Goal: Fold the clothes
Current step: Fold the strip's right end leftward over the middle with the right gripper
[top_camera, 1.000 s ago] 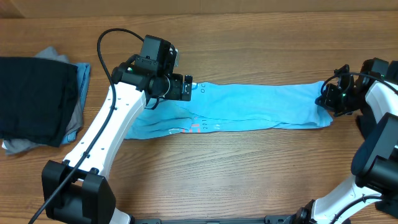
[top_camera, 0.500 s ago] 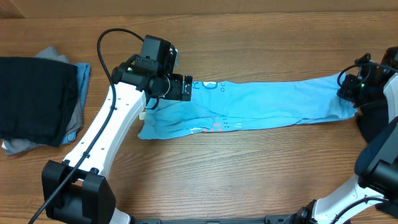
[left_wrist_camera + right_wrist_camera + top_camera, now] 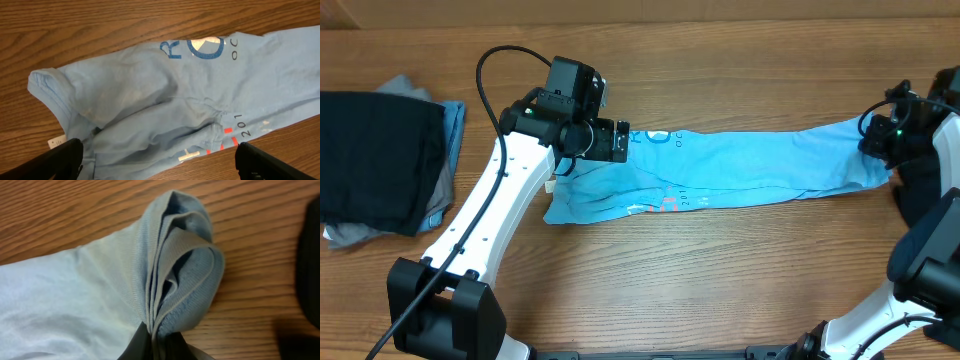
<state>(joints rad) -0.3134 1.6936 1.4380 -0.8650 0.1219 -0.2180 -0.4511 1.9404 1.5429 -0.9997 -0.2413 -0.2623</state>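
The light blue T-shirt [image 3: 740, 165] lies stretched in a long band across the wooden table, with blue print and red-and-white lettering near its left end [image 3: 200, 47]. My left gripper [image 3: 620, 141] is open above the shirt's left end, its fingers [image 3: 60, 157] wide apart over the cloth, holding nothing. My right gripper [image 3: 876, 140] is shut on the bunched right end of the shirt [image 3: 175, 280], several folded layers pinched between its jaws. A stack of other folded clothes, black on top [image 3: 375, 160], sits at the far left.
Grey and blue shirts [image 3: 448, 140] stick out under the black one. A small white label [image 3: 56, 142] shows at the shirt's left edge. Bare wooden table [image 3: 700, 270] lies in front of the shirt.
My right gripper has pulled the shirt's right end to the right and a little away, stretching the shirt; the whole shirt slid right. In the last half second it barely moved. The left arm stayed still.
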